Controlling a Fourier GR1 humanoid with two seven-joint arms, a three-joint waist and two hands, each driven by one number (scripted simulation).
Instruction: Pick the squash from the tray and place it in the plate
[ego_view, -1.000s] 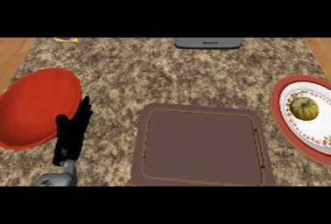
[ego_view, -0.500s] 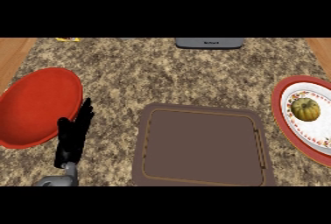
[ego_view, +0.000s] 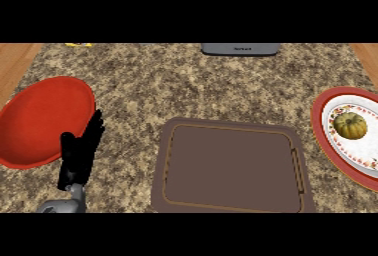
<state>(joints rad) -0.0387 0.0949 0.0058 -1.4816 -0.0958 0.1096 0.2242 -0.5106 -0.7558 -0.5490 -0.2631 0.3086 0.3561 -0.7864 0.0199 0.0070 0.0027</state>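
Right of the tray, the plate runs off the picture's right edge; a grey thing (unidentifiable) beyond the tray is cut at the top.

Counter top: speckled granite pattern, brown, tan and dark flecks. Wooden strip at both side edges: light orange-brown.
Tray: dull brown, thin lighter tan line tracing inner border.
Squash: yellow-green, darker ribbed stripes.
Plate under squash: red rim, white centre, small reddish pattern round inner band.
Second plate, left: plain red-orange.
Left hand: black; forearm grey.
Object at far edge: grey.
Small item at far left edge: yellow.
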